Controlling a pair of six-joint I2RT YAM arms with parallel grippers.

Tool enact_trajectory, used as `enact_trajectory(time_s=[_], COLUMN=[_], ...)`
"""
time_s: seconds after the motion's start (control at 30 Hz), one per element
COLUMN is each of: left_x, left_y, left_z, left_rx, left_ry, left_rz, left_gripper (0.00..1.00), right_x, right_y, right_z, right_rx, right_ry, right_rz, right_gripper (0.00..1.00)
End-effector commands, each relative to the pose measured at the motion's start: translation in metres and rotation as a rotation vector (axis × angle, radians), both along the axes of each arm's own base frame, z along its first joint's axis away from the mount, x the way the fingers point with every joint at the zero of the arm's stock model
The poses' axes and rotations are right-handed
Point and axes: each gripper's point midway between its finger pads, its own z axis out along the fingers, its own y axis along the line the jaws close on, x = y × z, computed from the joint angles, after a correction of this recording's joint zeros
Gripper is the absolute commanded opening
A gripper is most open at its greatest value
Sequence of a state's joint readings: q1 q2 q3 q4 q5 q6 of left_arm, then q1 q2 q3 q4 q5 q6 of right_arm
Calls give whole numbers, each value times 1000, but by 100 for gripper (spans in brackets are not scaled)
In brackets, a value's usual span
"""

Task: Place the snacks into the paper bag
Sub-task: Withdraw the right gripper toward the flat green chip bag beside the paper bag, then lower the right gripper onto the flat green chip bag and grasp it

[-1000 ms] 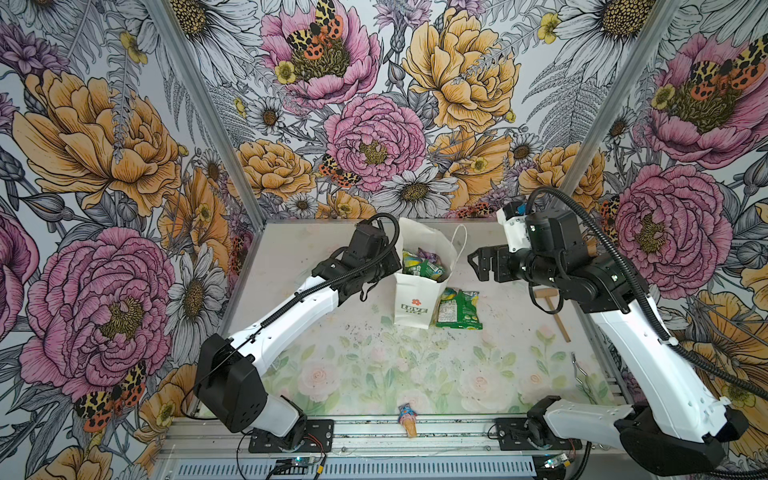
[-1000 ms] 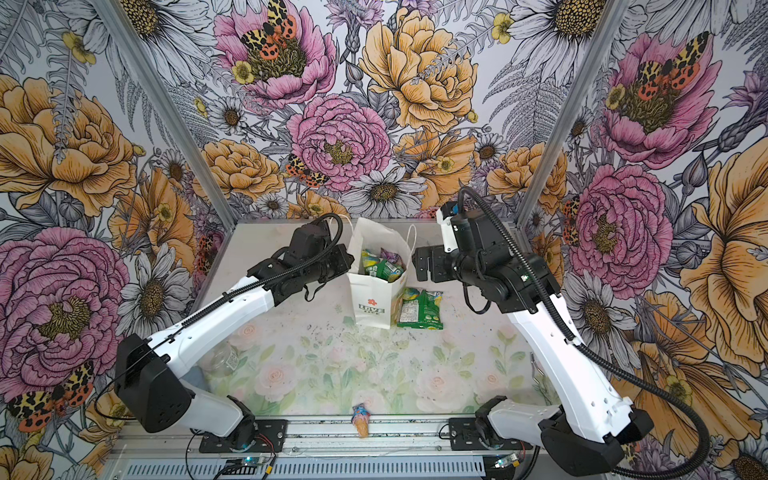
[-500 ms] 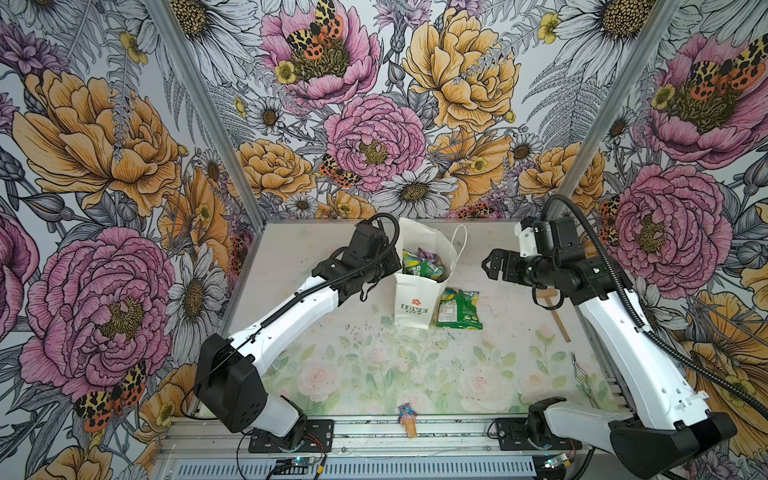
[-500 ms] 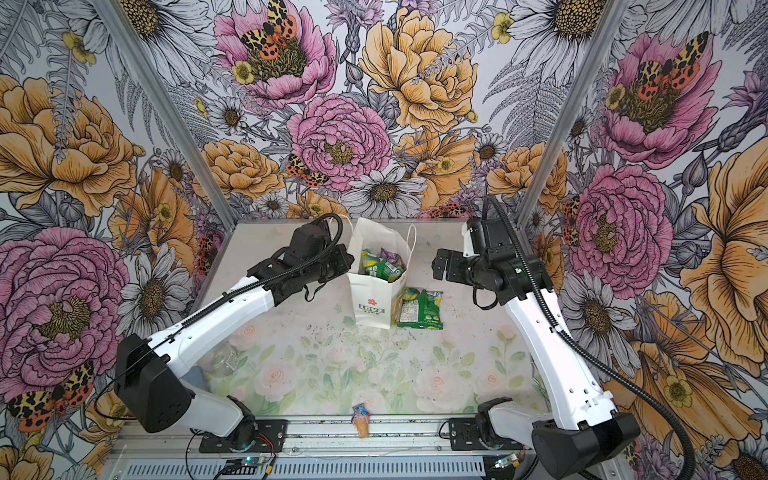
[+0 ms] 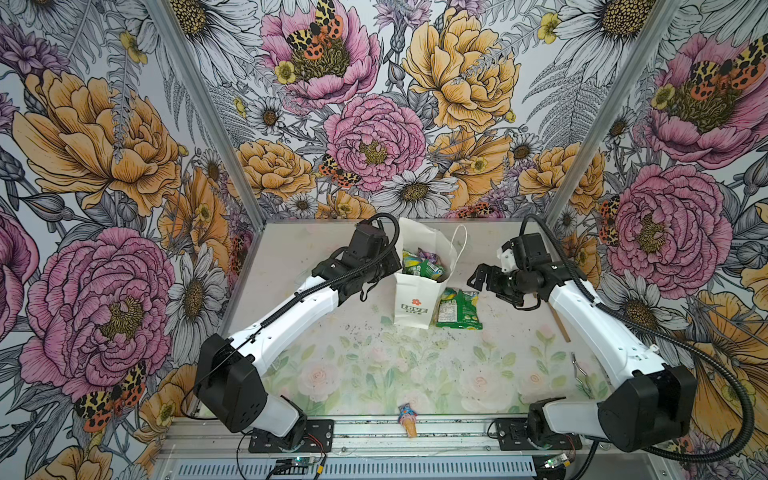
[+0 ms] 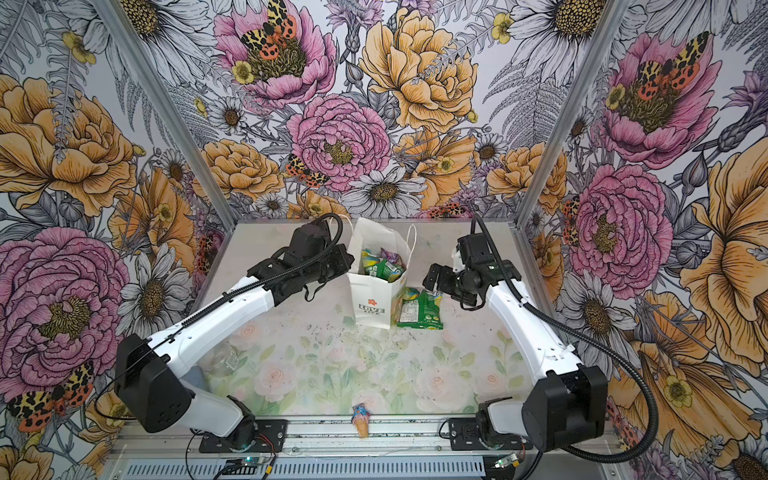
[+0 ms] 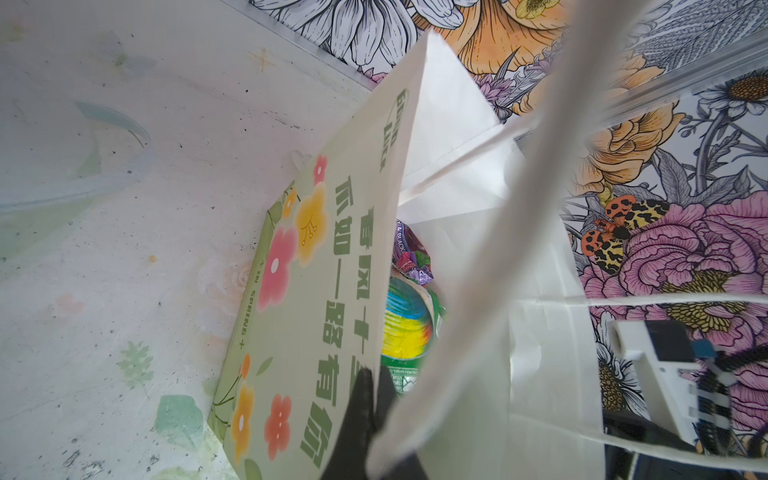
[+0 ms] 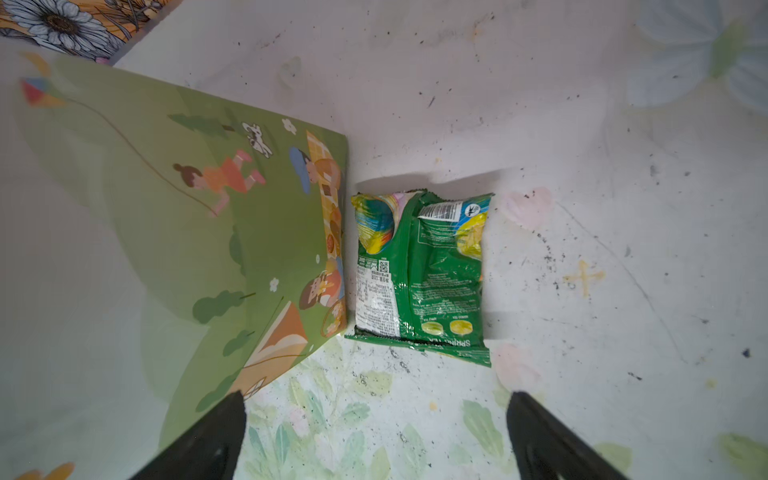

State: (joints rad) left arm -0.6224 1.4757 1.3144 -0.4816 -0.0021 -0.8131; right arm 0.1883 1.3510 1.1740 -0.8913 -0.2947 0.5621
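- Bright, even light on my bench (image 5: 374,365); soft shadows.
- Just ahead of my left gripper (image 7: 371,388), the cord handle (image 7: 478,249) of the paper bag (image 7: 340,270) blurs white.
- Ahead of my right gripper (image 8: 374,395), glare streaks the green packet (image 8: 419,274).

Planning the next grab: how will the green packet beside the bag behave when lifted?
The green packet has glossy, wrinkled film: probably slippery and floppy. Lying flat, it likely won't roll. Pushing could nudge the paper bag beside it.
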Motion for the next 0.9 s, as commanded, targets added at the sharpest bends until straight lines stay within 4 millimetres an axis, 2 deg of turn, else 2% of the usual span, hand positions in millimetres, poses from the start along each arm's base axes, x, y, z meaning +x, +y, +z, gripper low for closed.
enact_trajectory(time_s=[0.0,0.1,0.27,0.87], left_x=[-1,0,0,1], left_y=[1,1,2,0], left_z=[3,2,1,-2], left_rx=[-14,-14,-13,-10], left_ry=[-5,-4,-3,5], left_rz=[1,1,3,1], left_gripper=[0,0,0,0], right_x=[11,13,16,33], right_y=[2,3,6,17], right_z=[-16,-35,-53,-94], right_rx=[31,29,37,-34], right_ry=[15,55,87,122], right_rz=[-25,-31,-42,-82], right_gripper=[100,100,100,100])
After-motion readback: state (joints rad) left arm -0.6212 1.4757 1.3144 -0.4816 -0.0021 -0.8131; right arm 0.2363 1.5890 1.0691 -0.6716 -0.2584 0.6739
